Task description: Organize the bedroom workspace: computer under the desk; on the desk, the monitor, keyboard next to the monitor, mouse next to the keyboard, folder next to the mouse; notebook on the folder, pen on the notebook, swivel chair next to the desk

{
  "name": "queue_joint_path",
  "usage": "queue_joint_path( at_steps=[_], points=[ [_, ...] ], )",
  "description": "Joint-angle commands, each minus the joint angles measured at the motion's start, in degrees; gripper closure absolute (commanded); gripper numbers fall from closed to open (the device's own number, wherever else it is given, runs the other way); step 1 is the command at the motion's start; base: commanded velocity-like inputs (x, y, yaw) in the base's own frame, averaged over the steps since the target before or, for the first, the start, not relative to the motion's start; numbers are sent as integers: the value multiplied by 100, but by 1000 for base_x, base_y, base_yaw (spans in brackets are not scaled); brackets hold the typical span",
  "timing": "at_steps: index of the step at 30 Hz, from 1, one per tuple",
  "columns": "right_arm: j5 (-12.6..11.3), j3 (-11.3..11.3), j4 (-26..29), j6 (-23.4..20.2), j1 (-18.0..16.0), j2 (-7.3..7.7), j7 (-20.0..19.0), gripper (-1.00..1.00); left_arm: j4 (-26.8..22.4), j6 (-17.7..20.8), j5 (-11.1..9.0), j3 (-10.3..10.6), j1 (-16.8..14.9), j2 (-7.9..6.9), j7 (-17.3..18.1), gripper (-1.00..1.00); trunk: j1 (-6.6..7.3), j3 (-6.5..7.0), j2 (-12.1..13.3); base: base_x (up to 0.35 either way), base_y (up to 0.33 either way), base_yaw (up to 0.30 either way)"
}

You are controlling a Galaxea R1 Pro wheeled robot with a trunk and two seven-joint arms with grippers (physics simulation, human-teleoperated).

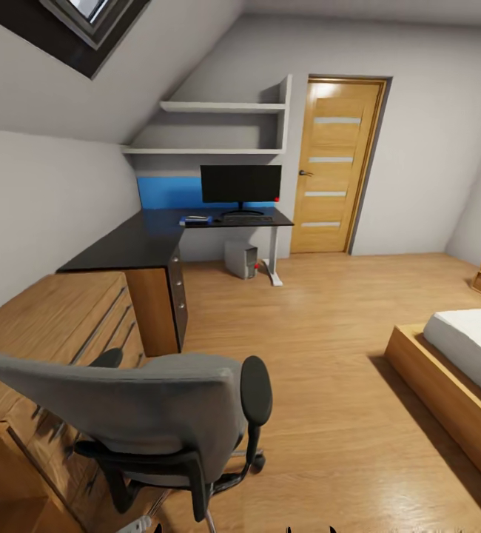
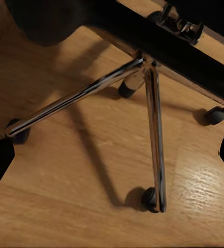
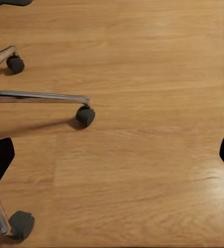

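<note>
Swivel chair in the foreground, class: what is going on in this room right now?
Nothing is being held. The swivel chair stands just ahead of the robot, far from the desk. Both wrist cameras look down at its chrome base on the wood floor. Across the room, the monitor and keyboard sit on the desk, with the computer underneath.

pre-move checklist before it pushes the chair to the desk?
1. Chair next to desk: not ok, it stands far from the desk, right in front of the robot.
2. Floor between chair and desk free of obstacles: ok.
3. Monitor on desk: ok.
4. Keyboard by monitor: ok, in front of its foot.
5. Computer under desk: ok.
6. Folder off the chair seat: cannot tell, the backrest hides the seat.
7. Grippers: both open, left gripper above the chrome base, right gripper above bare floor; nothing held.
</note>
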State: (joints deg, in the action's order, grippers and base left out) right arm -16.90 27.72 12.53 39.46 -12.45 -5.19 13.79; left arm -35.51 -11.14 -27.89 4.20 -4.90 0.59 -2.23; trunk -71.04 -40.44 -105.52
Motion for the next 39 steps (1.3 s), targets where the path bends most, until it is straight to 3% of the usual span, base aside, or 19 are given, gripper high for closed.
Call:
queue_joint_path(
  at_steps=[1,24,39],
  points=[
    [-41,49,-5,18,-5,0,27,-100,0,-29,-59,34,-2,-5,-23,-100,1,-5,-2,0,0,-199],
    [-24,51,-10,18,-3,-8,27,-100,1,-29,-60,37,-2,-6,-16,-100,1,-5,-2,0,0,-37],
    [-23,53,-8,18,-4,-3,27,-100,10,-35,-66,37,-2,-13,-6,-100,1,18,-2,0,0,-158]
  ],
)
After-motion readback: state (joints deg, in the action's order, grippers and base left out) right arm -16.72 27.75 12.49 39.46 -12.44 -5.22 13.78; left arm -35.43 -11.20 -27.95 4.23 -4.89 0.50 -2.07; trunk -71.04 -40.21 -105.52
